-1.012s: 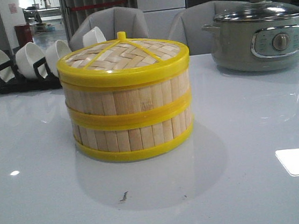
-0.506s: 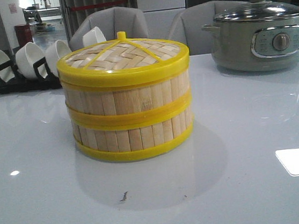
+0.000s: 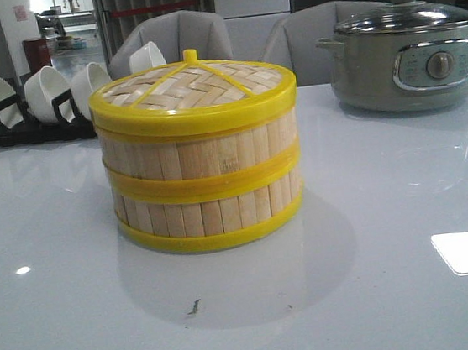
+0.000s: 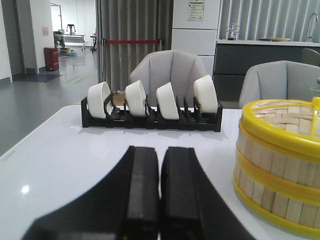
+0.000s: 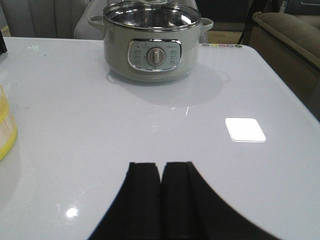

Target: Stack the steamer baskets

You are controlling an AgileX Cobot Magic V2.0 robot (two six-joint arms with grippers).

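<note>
Two steamer baskets [image 3: 203, 183] stacked, lid [image 3: 192, 88] on — both grippers closed, empty.

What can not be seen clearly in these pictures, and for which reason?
- Inside of the steamer baskets: covered by the woven lid in the front view.
- Baskets' full width: cut by the picture edge in both wrist views.
- Labels around the electric pot's dial: too small to read.
- Both arms: outside the front view; only the shut left claw and right claw show.
</note>
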